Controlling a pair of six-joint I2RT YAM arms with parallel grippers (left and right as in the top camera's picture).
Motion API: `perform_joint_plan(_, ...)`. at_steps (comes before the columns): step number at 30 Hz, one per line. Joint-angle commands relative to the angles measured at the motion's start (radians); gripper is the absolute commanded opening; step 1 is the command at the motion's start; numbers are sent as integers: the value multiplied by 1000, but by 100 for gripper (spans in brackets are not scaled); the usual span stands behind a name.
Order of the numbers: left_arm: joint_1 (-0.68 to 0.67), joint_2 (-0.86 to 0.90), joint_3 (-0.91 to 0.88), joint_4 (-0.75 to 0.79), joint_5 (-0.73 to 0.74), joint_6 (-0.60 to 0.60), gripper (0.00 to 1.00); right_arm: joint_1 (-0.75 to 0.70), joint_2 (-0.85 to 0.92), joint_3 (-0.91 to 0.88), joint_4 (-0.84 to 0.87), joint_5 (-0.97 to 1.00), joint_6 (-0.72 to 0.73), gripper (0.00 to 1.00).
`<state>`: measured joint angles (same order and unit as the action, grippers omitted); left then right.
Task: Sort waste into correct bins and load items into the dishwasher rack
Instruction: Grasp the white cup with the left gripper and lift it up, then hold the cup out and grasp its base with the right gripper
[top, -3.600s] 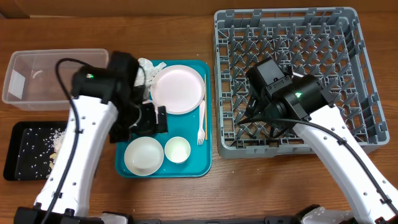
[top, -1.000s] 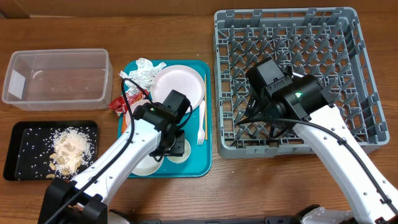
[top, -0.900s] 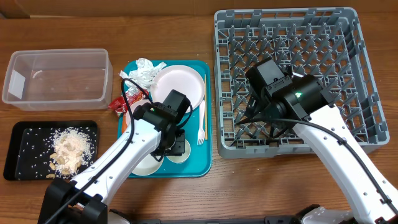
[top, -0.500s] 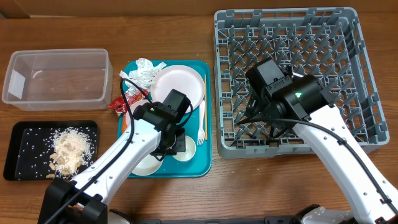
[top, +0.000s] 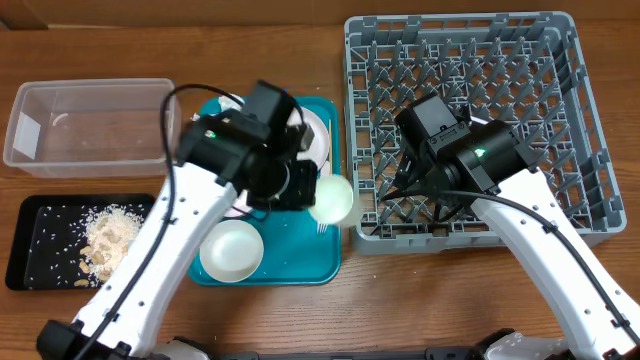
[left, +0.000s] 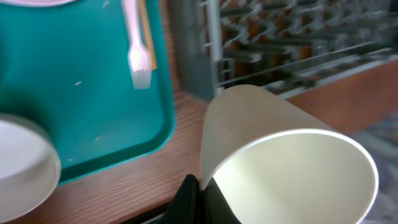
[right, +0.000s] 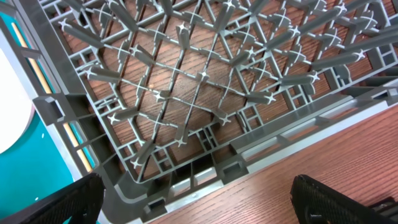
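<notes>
My left gripper (top: 311, 191) is shut on the rim of a small white cup (top: 331, 198) and holds it in the air over the right edge of the teal tray (top: 300, 262). In the left wrist view the fingertips (left: 189, 198) pinch the cup (left: 286, 155) wall, open side toward the camera. A white bowl (top: 232, 250), a white plate (top: 318, 133) and a white fork (left: 138, 55) with a chopstick (left: 147, 37) beside it lie on the tray. My right gripper (right: 199, 208) hangs open over the front left corner of the grey dishwasher rack (top: 560, 60).
A clear tub (top: 90, 125) stands at the far left, with a black tray (top: 40, 240) holding rice and scraps in front of it. My left arm covers the tray's back left part. Bare wood (top: 440, 300) lies in front of the rack.
My left gripper has shut on the cup, lifted it off the tray and carried it up and right toward the rack. The right arm has not moved.
</notes>
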<state>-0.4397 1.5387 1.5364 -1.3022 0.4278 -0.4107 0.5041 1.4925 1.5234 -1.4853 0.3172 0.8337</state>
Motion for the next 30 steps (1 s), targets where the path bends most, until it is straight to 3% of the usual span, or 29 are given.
perform_joint_plan(1, 118, -3, 37, 9, 243, 78, 4, -2, -11, 19, 54, 10, 0, 100)
perform_joint_plan(5, 270, -3, 37, -10, 540, 201, 4, -3, -11, 21, 125, -7, -2, 100)
perform_joint_plan(8, 371, -3, 37, -58, 622, 249, 4, -30, -17, 30, 148, -77, -4, 100)
perform_joint_plan(9, 417, -3, 37, -88, 645, 276, 4, -63, -28, 33, 174, -174, -43, 100)
perform_joint_plan(12, 502, -3, 37, -146, 777, 357, 4, -219, -71, 33, 333, -758, -341, 100)
perform_joint_plan(16, 576, -3, 37, -167, 888, 364, 4, -450, -83, 33, 355, -1226, -443, 100)
perform_joint_plan(17, 597, -3, 37, -166, 931, 367, 4, -525, -80, 32, 353, -1425, -512, 100)
perform_joint_plan(20, 618, -3, 37, -153, 1116, 393, 4, -604, -77, 27, 355, -1718, -550, 100)
perform_joint_plan(24, 601, -3, 37, -153, 1153, 377, 4, -595, -77, 27, 351, -1887, -540, 100)
perform_joint_plan(30, 541, -3, 37, -166, 1153, 219, 4, -541, -77, 27, 348, -1886, -445, 100)
